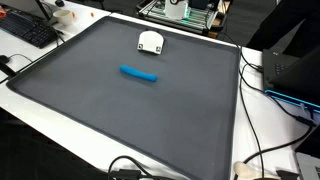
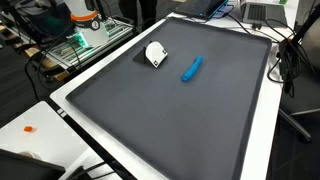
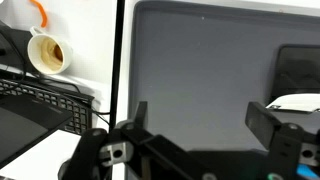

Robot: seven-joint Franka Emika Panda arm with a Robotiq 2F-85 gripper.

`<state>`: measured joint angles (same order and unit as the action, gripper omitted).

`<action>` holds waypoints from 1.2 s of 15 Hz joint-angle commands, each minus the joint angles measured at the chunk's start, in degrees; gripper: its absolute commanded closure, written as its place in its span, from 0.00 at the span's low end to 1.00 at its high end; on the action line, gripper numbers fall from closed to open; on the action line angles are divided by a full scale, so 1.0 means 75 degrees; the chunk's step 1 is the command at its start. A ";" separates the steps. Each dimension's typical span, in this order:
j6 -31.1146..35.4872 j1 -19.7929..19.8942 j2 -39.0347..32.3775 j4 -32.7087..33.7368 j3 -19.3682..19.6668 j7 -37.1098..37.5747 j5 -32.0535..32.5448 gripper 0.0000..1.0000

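The wrist view shows my gripper [image 3: 200, 118] open, its two dark fingers [image 3: 262, 118] spread wide with only bare grey mat [image 3: 195, 60] between them. A small white object [image 3: 296, 102] peeks in at the right edge, just beyond the right finger. In both exterior views that white object [image 1: 151, 42] [image 2: 156, 54] sits near the mat's far side, with a blue elongated object [image 1: 138, 73] [image 2: 191, 68] lying flat a short way from it. Part of the arm appears in both exterior views.
The large grey mat [image 1: 120, 110] [image 2: 170, 120] covers a white table. A keyboard [image 1: 28, 30] [image 3: 35, 95] and a white cup [image 3: 48, 53] lie off the mat. Cables [image 1: 262, 150] and electronics [image 1: 180, 10] [image 2: 85, 40] crowd the edges.
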<state>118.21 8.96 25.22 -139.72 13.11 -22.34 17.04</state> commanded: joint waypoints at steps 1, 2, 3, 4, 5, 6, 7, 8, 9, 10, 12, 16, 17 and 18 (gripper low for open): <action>-0.0016 0.0003 -0.0001 0.0011 -0.0007 -0.0003 -0.0006 0.00; -0.0016 0.0003 -0.0001 0.0011 -0.0007 -0.0002 -0.0006 0.00; -0.0033 -0.0045 0.0059 -0.0073 -0.0131 0.0167 -0.0012 0.00; -0.0106 -0.0142 0.0124 -0.0159 -0.0196 0.0309 -0.0253 0.00; -0.0205 -0.0216 0.0215 -0.0285 -0.0379 0.0645 -0.0416 0.00; -0.0348 -0.0301 0.0246 -0.0360 -0.0532 0.0932 -0.0599 0.00; -0.0610 -0.0337 0.0254 -0.0439 -0.0806 0.1605 -0.0773 0.00; -0.0743 -0.0443 0.0294 -0.0554 -0.0975 0.1965 -0.1011 0.00; -0.0825 -0.0527 0.0323 -0.0686 -0.1171 0.2464 -0.1244 0.00; -0.1006 -0.0605 0.0288 -0.0733 -0.1330 0.2969 -0.1580 0.00; -0.1017 -0.0748 0.0272 -0.0958 -0.1599 0.3864 -0.2166 0.00; -0.0210 -0.0852 0.0258 -0.1517 -0.1896 0.5234 -0.3228 0.00; -0.0004 -0.0849 0.0250 -0.1635 -0.1950 0.5521 -0.3452 0.00; 0.0219 -0.0856 0.0244 -0.1753 -0.1988 0.5779 -0.3703 0.00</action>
<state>115.50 2.68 25.79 -149.23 -1.12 15.48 -5.85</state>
